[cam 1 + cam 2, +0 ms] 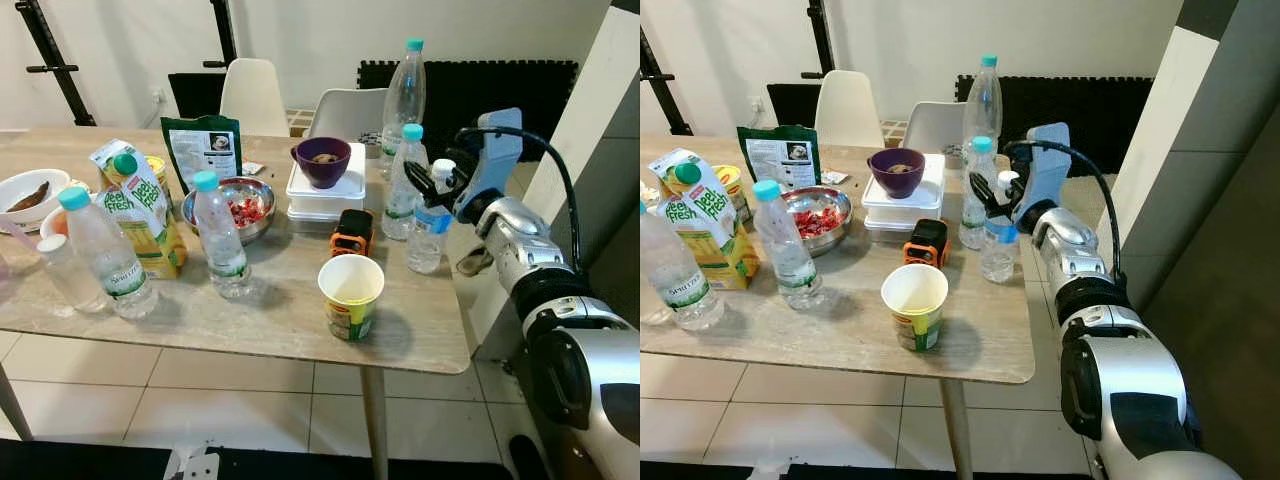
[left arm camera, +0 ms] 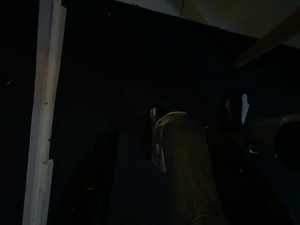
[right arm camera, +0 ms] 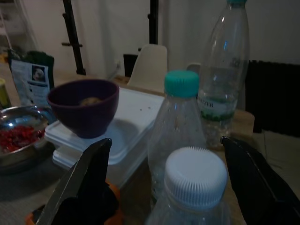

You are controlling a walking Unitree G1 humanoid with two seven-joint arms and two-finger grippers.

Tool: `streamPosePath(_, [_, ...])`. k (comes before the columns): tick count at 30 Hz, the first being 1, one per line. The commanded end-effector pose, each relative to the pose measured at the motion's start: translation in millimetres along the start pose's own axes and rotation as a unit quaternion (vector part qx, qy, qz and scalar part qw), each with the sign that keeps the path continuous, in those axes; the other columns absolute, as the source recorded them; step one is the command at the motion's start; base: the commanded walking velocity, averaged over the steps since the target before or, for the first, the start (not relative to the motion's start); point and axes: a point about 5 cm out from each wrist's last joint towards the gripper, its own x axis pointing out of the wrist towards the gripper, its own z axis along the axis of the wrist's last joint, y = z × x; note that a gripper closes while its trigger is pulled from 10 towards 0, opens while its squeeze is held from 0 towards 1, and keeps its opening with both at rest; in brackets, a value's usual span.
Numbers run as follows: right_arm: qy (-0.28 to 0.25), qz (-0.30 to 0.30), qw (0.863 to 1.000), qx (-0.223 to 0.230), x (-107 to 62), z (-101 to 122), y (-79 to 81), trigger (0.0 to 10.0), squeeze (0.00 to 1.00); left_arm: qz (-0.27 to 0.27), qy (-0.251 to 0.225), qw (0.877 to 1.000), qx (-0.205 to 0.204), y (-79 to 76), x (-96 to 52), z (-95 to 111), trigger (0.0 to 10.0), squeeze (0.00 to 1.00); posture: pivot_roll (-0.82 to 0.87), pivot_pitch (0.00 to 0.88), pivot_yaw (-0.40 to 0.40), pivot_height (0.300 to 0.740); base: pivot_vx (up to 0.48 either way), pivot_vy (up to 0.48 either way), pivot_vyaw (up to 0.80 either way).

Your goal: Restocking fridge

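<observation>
From the left eye view, the right gripper (image 1: 432, 178) sits at the table's (image 1: 280, 320) right end, fingers spread wide on either side of the white-capped water bottle (image 1: 430, 225), which stands upright near the edge, just in front of a teal-capped bottle (image 1: 403, 185). The right eye view shows the same deal: the bottle's neck is up between the jaws and nothing is pinched yet. The left wrist view is basically dark, so can't tell what the left gripper is doing. In the right wrist view, the white cap (image 3: 196, 176) is between the two black fingers (image 3: 89, 178), nearer the right-hand one, axis vertical, so I'd guess closing is next. Right arm's clearly the nearer one.
</observation>
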Motion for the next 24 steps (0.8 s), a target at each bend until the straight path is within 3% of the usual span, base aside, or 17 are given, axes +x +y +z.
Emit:
streamPosePath(1, [0.015,-0.003,1.0,0.0,0.6,-3.1,0.8,10.0,0.0,-0.004,0.009,1.0,0.007,-3.7,0.1,-5.0,10.0,0.0,0.03,0.0,-0.005,0.74,0.0,0.0,0.0])
streamPosePath(9, [0.016,-0.006,1.0,0.005,0.7,-3.9,1.1,10.0,0.0,-0.004,0.009,1.0,0.006,-3.8,0.1,-5.6,10.0,0.0,0.03,0.0,-0.006,0.74,0.0,0.0,0.0])
streamPosePath(10, [0.02,-0.009,1.0,0.004,0.5,-5.2,0.9,0.0,0.0,-0.004,0.009,1.0,0.005,-3.9,0.1,-5.7,10.0,0.0,0.03,0.0,-0.008,0.74,0.0,0.0,0.0])
streamPosePath(24, [0.034,-0.021,0.999,-0.009,-1.6,-8.4,-3.0,0.0,0.0,-0.005,0.009,1.0,0.005,-4.7,0.3,-5.5,10.0,0.0,0.03,0.0,-0.004,0.74,0.0,0.0,0.0])
